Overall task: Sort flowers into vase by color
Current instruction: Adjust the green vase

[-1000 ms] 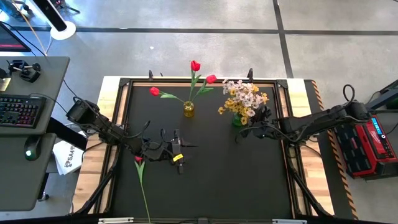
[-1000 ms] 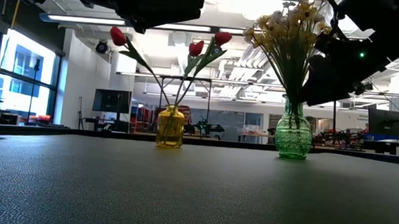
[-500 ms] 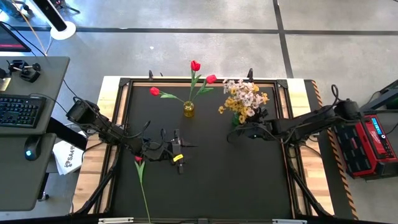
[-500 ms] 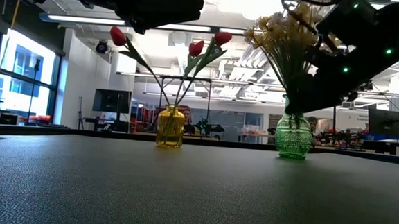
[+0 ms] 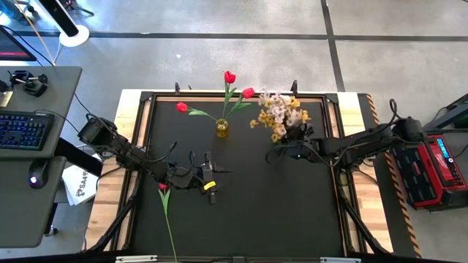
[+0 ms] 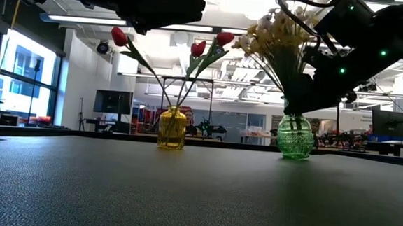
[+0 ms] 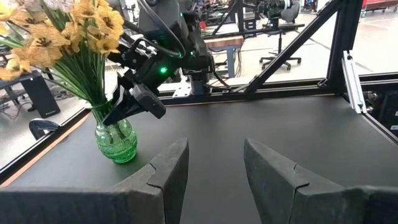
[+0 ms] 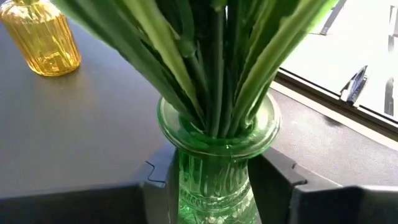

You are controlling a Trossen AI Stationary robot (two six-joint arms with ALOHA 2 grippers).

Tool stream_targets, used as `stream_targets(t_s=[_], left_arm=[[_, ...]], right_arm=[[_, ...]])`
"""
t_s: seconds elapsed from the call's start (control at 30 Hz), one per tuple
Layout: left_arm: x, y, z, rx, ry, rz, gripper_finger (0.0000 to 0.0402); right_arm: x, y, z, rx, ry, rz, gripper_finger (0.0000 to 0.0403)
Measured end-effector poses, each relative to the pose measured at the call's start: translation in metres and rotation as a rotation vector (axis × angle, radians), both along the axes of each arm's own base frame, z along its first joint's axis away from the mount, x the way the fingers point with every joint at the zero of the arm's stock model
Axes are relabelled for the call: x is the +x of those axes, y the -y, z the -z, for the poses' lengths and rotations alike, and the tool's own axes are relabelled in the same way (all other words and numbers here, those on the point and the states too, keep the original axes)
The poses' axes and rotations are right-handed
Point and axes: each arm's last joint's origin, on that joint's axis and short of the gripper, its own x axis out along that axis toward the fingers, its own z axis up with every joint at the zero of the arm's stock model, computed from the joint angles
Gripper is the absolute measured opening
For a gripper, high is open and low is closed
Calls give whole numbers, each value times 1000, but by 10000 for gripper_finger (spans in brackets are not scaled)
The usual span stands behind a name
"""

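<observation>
A green glass vase [image 6: 295,138] holds several yellow and white blossom sprays [image 5: 278,115] at the table's far right. My right gripper [image 8: 217,186] is shut around its neck; it also shows in the high view [image 5: 284,149]. A yellow vase [image 5: 221,128] at the far middle holds three red tulips [image 5: 229,77]. One more red tulip [image 5: 163,188] lies flat on the mat near the front left. My left gripper [image 7: 214,168] is open and empty over the mat's left middle [image 5: 208,175]. My right gripper has the green vase's neck [image 8: 186,168], just under the rim, pinched between its two fingers [image 8: 283,180]. The fingers come slanting down from the table's right side. The vase's base [image 6: 293,155] is at the mat, and the flowers lean toward the left.
The black mat [image 5: 248,219] has a raised frame [image 5: 142,109] around it. Beyond the left edge is a desk with a keyboard [image 5: 18,131]. A red box [image 5: 439,172] is beyond the right edge. The mat's near half is bare apart from the lying tulip.
My right gripper has moved toward the table's left and closed in around the green vase's neck. The vase has shifted a little to the left, and its flowers have leaned toward the left and far side.
</observation>
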Motion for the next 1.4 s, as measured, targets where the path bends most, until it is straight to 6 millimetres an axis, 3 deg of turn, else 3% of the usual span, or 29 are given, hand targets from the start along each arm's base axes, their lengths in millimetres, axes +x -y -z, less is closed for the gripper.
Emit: stream_targets(t_s=[0.33,0.77,1.1,1.4], left_arm=[[0,0,0,0,-4,0,144],[0,0,1,2,-14,-1,144],[0,0,2,-2,-17,-2,144],[0,-1,2,-1,-17,-3,144]], right_arm=[[-11,1,-3,-7,-40,34,124],[-62,4,-31,-63,34,198,124],[-90,8,-3,-32,226,195,124],[-98,22,11,23,224,216,124]])
